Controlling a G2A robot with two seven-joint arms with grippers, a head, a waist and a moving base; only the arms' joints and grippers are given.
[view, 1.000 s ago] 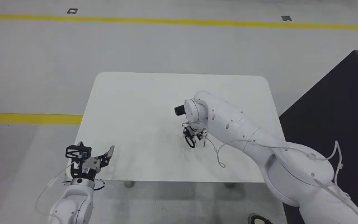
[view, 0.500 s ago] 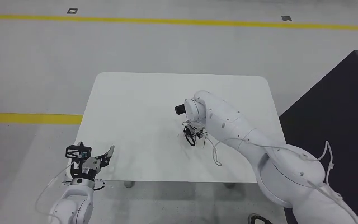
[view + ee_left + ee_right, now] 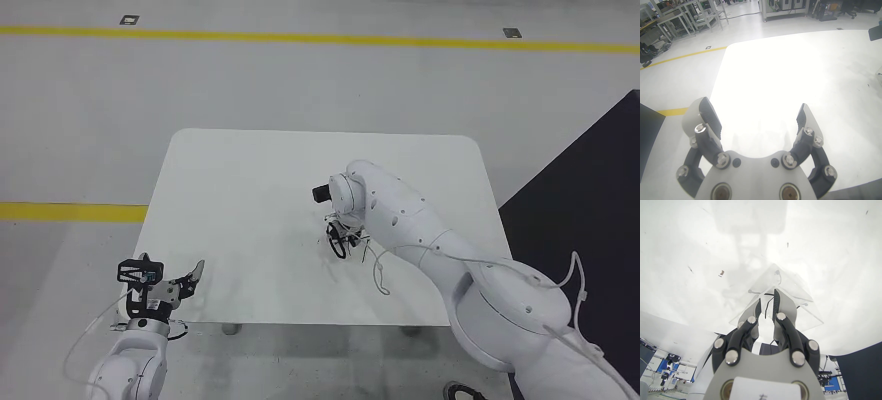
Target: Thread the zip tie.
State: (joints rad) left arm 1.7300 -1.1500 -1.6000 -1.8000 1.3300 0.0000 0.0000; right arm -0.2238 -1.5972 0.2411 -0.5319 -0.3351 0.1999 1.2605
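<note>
Zip tie [image 3: 766,308], thin, black, wavy, between narrowly parted jaws of right gripper [image 3: 767,295] (left gripper [image 3: 754,103] wide open)

Nothing legible anywhere. Just a small blurred mark on the white label [image 3: 763,387] behind the right gripper [image 3: 767,296].

Right gripper [image 3: 339,243] over table [image 3: 240,180] centre; left gripper [image 3: 168,273] near-left corner, jaws apart.

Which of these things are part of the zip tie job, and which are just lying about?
In the job: black zip tie; clear plate; right gripper; white table.
Just about: left gripper, at the table's near corner; small brown scrap on the table; yellow floor line.
</note>
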